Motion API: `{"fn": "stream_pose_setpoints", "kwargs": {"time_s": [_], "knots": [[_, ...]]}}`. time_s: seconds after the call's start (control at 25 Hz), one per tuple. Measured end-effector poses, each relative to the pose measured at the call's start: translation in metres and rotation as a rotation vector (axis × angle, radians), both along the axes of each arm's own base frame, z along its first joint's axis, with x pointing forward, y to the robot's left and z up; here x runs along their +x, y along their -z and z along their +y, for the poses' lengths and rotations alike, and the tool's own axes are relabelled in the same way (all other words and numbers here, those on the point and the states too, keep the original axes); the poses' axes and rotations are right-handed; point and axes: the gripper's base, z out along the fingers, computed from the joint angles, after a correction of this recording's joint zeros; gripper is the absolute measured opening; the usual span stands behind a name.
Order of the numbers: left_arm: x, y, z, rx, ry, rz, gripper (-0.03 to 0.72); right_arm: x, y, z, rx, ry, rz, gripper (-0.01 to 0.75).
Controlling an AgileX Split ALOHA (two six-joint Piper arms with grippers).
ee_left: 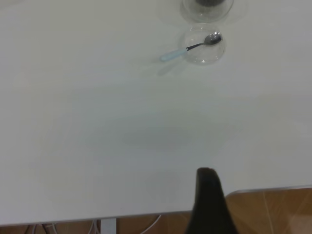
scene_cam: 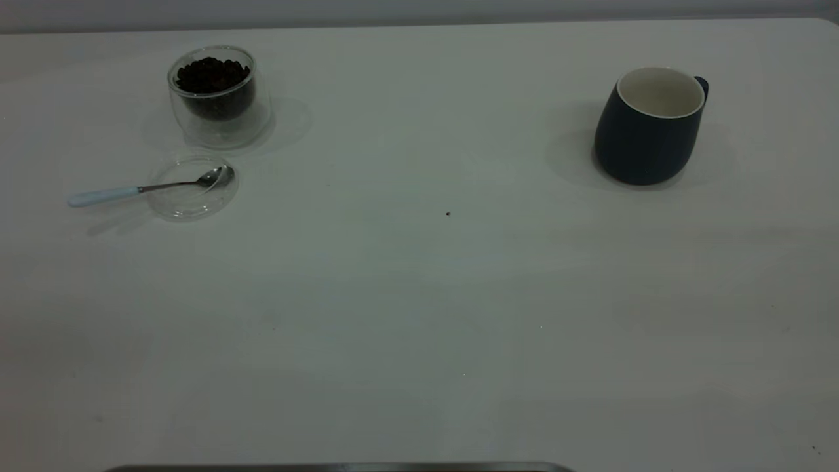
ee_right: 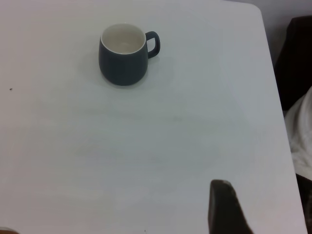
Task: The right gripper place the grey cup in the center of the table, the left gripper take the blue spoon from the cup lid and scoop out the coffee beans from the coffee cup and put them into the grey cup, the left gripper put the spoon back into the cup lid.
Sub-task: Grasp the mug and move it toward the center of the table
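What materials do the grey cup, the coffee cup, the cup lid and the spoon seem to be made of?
The grey cup: probably glazed ceramic, with a dark opaque outside and a white inside.
The coffee cup: clear glass, apparently double-walled; the coffee beans show through.
The cup lid: transparent, glass or plastic; I cannot tell which.
The blue spoon: shiny metal bowl and neck, with a matte pale-blue handle, perhaps plastic or ceramic.

Coffee cup point(ee_left: 207, 9) cropped; end effectors' fingers mostly out-of-frame

Coffee cup point(scene_cam: 215, 95) far left (blue spoon point(scene_cam: 141, 188) on cup lid point(scene_cam: 190, 203) before it); grey cup point(scene_cam: 649, 128) right.
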Motion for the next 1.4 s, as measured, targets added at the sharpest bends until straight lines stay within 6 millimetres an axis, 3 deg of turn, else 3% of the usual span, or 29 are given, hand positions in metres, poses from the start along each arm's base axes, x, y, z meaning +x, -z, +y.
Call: {"fn": "stream_pose_setpoints", "kwargs": {"time_s": [1.4], "knots": [[0.0,0.0001,0.0,-0.001,-0.001,0.001,0.592,0.0,-0.001,0.0027,0.033,-0.014,-0.007,0.363]]}}
